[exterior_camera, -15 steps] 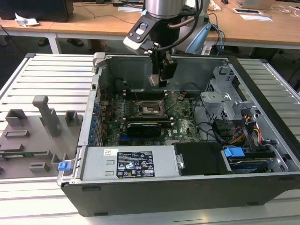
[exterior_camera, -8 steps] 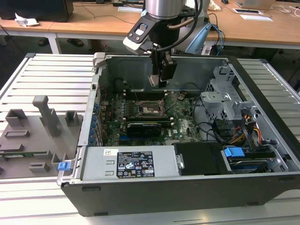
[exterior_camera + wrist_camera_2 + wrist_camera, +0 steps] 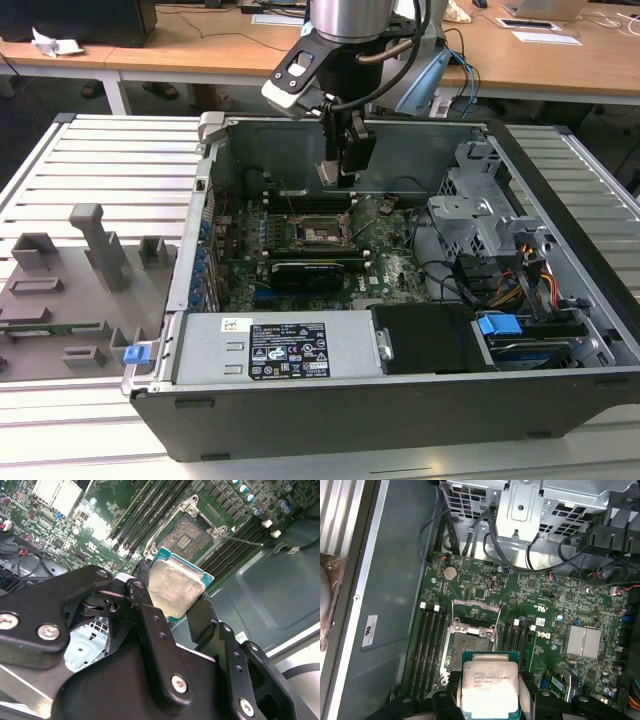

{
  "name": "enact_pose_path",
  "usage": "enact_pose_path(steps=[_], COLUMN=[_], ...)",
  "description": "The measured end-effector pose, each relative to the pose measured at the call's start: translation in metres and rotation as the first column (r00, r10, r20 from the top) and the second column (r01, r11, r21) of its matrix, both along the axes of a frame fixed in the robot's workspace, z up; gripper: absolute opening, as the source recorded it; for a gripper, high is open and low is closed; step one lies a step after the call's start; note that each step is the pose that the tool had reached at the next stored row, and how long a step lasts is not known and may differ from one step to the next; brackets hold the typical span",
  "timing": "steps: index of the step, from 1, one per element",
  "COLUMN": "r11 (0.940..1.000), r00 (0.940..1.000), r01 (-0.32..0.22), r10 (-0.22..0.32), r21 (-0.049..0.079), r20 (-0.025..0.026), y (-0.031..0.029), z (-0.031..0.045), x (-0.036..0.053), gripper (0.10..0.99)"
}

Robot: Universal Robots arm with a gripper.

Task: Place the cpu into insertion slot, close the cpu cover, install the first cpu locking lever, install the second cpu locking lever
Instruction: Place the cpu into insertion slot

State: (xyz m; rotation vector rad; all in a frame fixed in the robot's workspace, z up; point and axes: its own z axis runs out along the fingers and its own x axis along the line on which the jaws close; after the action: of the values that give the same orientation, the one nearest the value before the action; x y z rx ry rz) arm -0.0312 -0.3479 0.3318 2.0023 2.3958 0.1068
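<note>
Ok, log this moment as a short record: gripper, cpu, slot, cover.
gripper: shut on the cpu, fingers on two opposite edges
cpu: held in the air over the board, metal face toward the wrist cameras, not in the slot
slot: bare, nothing seated in it
cover: swung open, off the slot

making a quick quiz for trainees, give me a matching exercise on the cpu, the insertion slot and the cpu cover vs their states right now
Things:
1. cpu
2. insertion slot
3. cpu cover

States:
A. swung open
B. bare, nothing seated in it
C. clamped between the jaws of the gripper

Pairs: 1-C, 2-B, 3-A
</note>
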Motion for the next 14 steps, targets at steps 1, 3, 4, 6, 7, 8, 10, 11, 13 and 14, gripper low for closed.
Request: enact_pose_path(steps=[1,3,4,6,7,8,10,11,13,14], r11=[1.0,1.0,1.0,0.9999,0.9999,0.9999,0.9998,0.9998,0.9996,0.9996], r00=[1.0,1.0,1.0,0.9999,0.9999,0.9999,0.9998,0.9998,0.9996,0.9996], r01=[0.002,0.005,0.007,0.011,0.014,0.016,0.019,0.022,0.027,0.029], r10=[-0.002,-0.005,-0.007,-0.011,-0.014,-0.016,-0.019,-0.022,-0.027,-0.029], r21=[0.0,0.0,0.0,0.0,0.0,0.0,0.0,0.0,0.0,0.0], r20=[-0.0001,-0.0003,-0.0004,-0.0005,-0.0005,-0.0006,-0.0006,-0.0007,-0.0008,-0.0008], y=[0.0,0.0,0.0,0.0,0.0,0.0,0.0,0.0,0.0,0.0], z=[-0.0002,-0.0006,-0.0007,-0.0012,-0.0014,-0.0016,-0.0019,-0.0021,-0.0026,-0.0027], x=[0.0,0.0,0.0,0.0,0.0,0.0,0.0,0.0,0.0,0.0], gripper=[0.541,0.541,0.541,0.541,0.541,0.541,0.541,0.541,0.541,0.541])
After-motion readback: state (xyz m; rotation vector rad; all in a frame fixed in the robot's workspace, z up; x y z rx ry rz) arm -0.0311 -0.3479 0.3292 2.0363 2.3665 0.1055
